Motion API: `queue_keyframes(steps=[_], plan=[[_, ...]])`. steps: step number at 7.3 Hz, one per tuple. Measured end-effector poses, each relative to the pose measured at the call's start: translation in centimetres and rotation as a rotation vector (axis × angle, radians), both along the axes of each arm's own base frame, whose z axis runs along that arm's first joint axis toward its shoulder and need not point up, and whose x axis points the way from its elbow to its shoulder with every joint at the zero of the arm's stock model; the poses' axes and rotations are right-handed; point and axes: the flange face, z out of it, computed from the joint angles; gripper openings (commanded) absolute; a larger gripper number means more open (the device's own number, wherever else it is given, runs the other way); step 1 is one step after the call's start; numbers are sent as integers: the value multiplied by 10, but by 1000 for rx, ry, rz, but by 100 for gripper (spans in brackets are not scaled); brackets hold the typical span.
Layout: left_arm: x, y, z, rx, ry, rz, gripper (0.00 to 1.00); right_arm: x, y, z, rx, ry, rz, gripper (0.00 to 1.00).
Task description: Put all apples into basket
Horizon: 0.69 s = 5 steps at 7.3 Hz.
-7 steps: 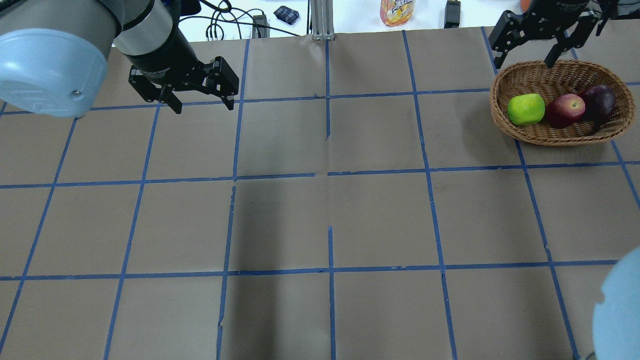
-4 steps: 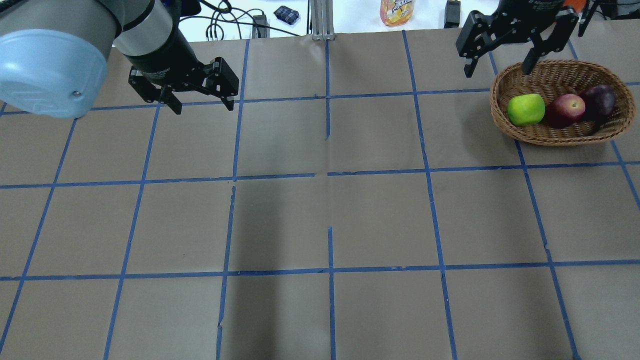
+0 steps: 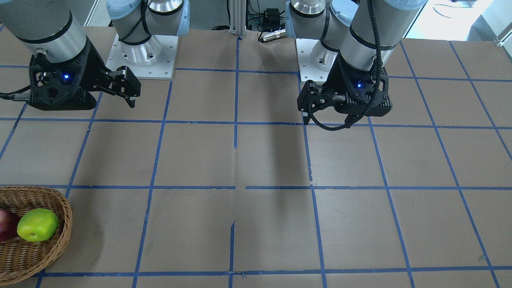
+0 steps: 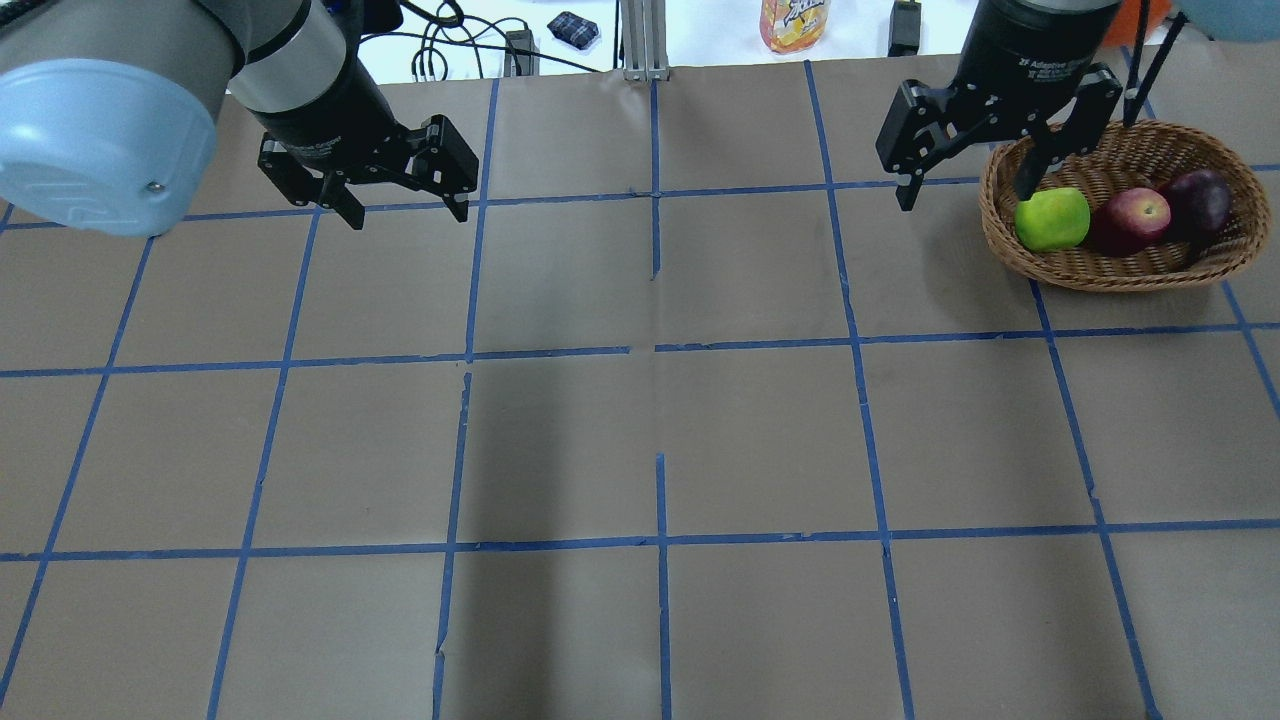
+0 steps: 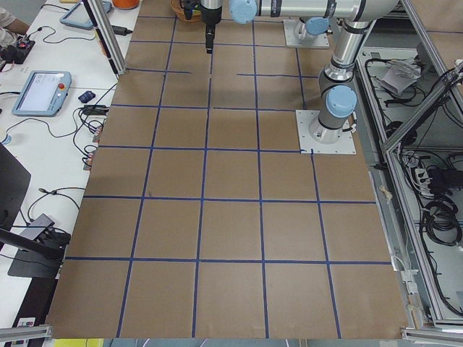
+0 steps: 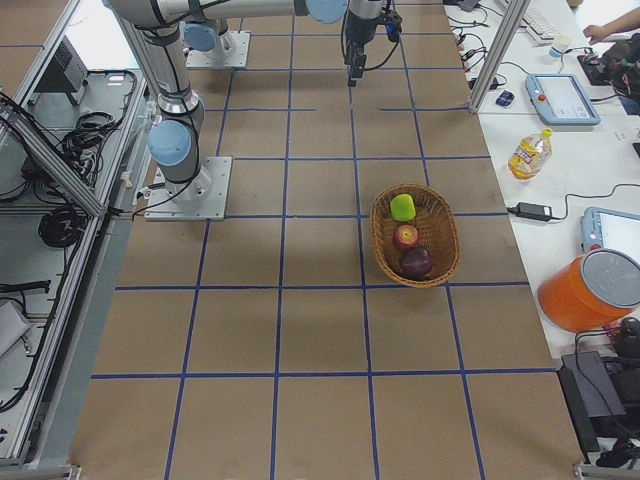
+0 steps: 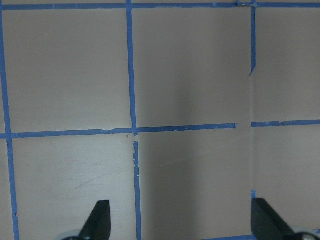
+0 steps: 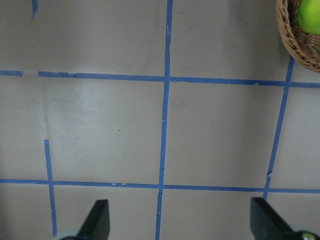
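Observation:
The wicker basket (image 4: 1120,280) stands at the far right of the table. In it lie the green apple (image 4: 1052,219), the lighter red apple (image 4: 1130,220) and the dark maroon apple (image 4: 1195,203), side by side. My right gripper (image 4: 963,195) is open and empty, hovering above the table just left of the basket; one finger overlaps the basket's left rim in the overhead view. Its wrist view shows the basket's edge (image 8: 295,45) and the green apple (image 8: 310,15) at the top right. My left gripper (image 4: 407,215) is open and empty at the far left, over bare table.
The brown table is marked with a grid of blue tape. Beyond its far edge are a juice bottle (image 4: 793,22), cables (image 4: 440,45) and a metal post (image 4: 645,40). An orange bucket (image 6: 585,290) and tablets stand on the side bench.
My right gripper has moved left and nearer, from over the basket's far rim to beside its left rim. The left arm and the apples have not moved.

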Motion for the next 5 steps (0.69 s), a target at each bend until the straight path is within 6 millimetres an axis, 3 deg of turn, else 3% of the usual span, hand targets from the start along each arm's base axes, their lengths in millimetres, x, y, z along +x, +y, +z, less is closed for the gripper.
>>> queue_keyframes(steps=[5], plan=[[1, 0, 5, -10, -7, -2, 100, -6, 12, 0, -15, 0, -11, 100]])
